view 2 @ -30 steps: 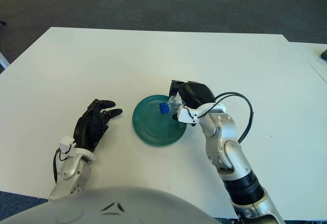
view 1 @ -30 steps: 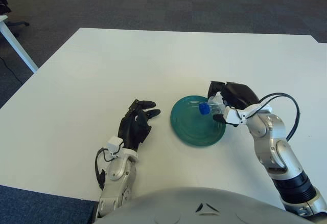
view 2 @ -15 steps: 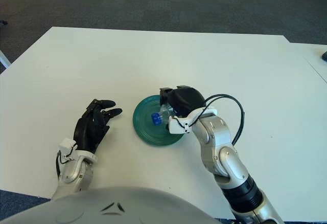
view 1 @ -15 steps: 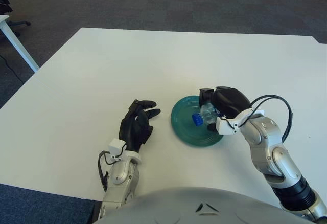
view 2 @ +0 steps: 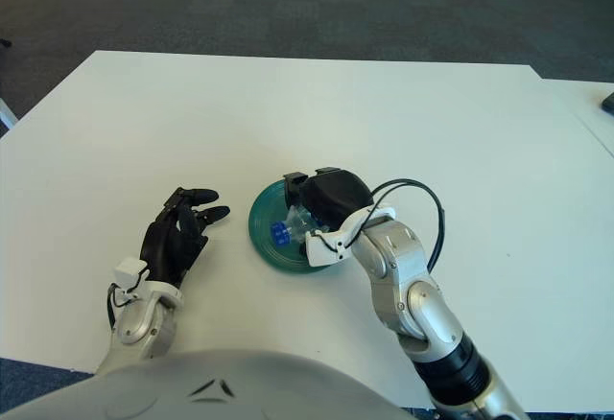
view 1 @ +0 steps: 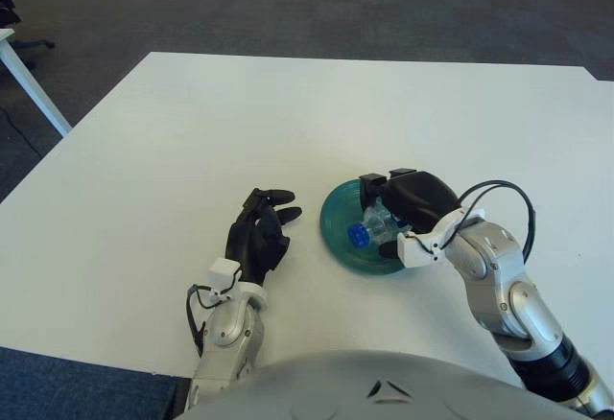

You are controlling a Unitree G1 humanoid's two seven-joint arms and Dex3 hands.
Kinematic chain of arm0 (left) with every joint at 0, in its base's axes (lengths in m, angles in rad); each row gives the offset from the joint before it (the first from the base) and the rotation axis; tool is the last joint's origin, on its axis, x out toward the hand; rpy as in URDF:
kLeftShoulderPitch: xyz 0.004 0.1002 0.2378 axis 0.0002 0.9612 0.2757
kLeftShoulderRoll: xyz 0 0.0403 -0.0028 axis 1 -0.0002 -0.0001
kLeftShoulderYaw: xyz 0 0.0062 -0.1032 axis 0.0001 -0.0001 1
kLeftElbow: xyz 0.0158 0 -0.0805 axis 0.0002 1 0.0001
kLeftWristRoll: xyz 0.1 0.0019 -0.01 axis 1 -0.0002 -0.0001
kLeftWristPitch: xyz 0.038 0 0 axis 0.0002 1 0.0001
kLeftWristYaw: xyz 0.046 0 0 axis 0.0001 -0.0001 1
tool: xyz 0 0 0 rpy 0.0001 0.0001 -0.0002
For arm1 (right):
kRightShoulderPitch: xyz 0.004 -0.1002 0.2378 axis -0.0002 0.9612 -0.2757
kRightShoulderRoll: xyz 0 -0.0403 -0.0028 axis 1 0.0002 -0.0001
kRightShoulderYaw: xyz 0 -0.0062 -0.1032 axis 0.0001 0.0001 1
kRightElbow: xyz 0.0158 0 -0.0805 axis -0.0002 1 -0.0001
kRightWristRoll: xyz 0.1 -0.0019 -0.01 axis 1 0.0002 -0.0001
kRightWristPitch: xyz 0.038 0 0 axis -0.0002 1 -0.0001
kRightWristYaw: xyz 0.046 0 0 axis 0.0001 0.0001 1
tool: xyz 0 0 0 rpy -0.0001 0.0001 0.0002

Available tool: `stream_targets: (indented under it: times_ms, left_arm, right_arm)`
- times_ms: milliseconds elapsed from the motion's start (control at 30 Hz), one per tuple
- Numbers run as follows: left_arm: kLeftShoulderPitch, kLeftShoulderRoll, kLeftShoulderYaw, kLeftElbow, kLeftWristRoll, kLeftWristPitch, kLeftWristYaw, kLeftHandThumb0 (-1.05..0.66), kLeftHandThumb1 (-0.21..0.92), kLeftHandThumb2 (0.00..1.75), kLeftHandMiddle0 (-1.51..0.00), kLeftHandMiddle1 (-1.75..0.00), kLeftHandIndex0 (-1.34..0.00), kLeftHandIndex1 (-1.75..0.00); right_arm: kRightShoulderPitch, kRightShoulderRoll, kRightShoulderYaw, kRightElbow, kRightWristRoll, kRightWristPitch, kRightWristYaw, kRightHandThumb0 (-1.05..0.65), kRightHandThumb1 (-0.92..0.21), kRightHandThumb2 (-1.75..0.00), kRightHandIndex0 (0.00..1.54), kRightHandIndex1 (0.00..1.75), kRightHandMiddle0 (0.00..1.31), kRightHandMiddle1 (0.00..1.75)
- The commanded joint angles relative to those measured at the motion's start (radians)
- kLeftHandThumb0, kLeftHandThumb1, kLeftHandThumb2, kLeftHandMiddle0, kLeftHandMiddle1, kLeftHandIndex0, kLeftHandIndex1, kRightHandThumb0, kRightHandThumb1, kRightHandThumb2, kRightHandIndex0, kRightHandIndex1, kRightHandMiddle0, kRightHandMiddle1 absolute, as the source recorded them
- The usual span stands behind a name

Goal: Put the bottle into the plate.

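A round teal plate (view 1: 338,236) lies on the white table (view 1: 240,123), right of centre. My right hand (view 1: 401,204) is over the plate, its black fingers shut on a small clear bottle (view 1: 369,225) with a blue cap (view 1: 356,236). The bottle is tilted, cap pointing down and to the left, low over the plate's middle; whether it touches the plate I cannot tell. Most of the bottle's body is hidden under the hand. My left hand (view 1: 259,233) shows to the left of the plate, fingers relaxed and holding nothing.
A black cable (view 1: 508,199) loops from my right wrist. The table's left edge (view 1: 86,123) runs diagonally, with dark carpet beyond it and a white table leg (view 1: 34,84) at the far left.
My right hand has moved left with the bottle, from the plate's right rim to over its middle. The bottle's cap has swung lower. The left hand has barely moved.
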Motion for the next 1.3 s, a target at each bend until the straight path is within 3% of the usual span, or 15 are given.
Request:
stream_targets:
  times_ms: [0,167,333,567,1267]
  left_arm:
    - [-0.007,0.001,-0.004,-0.014,-0.004,0.019,-0.003,-0.72,0.92,0.9,-0.54,-1.11,-0.37,-1.3]
    - [-0.019,0.005,0.007,-0.014,-0.016,0.045,-0.005,-0.72,0.92,0.89,-0.53,-1.15,-0.32,-1.32]
    - [-0.019,0.01,0.005,-0.011,-0.005,0.038,-0.003,-0.71,0.92,0.89,-0.53,-1.17,-0.31,-1.32]
    - [-0.021,0.011,0.009,0.006,-0.021,0.008,-0.015,-0.7,0.92,0.9,-0.52,-1.18,-0.3,-1.31]
    - [-0.031,0.029,0.038,0.036,-0.052,-0.006,-0.045,-0.7,0.92,0.84,-0.5,-1.15,-0.29,-1.29]
  right_arm:
    - [-0.041,0.022,0.014,-0.015,-0.032,-0.021,0.021,-0.46,-0.39,-1.23,1.0,1.75,0.56,1.75]
    - [-0.083,0.012,0.049,0.05,-0.078,-0.117,-0.071,-0.49,-0.3,-1.34,1.06,1.75,0.63,1.75]
    - [-0.124,-0.023,0.057,0.178,-0.075,-0.221,-0.175,-0.49,-0.3,-1.34,1.14,1.75,0.63,1.75]
    - [-0.157,-0.072,0.06,0.175,-0.079,-0.321,-0.155,-0.49,-0.3,-1.33,1.22,1.75,0.62,1.75]
    - [-0.148,-0.048,0.049,0.197,-0.071,-0.338,-0.109,-0.48,-0.34,-1.29,1.25,1.75,0.59,1.75]
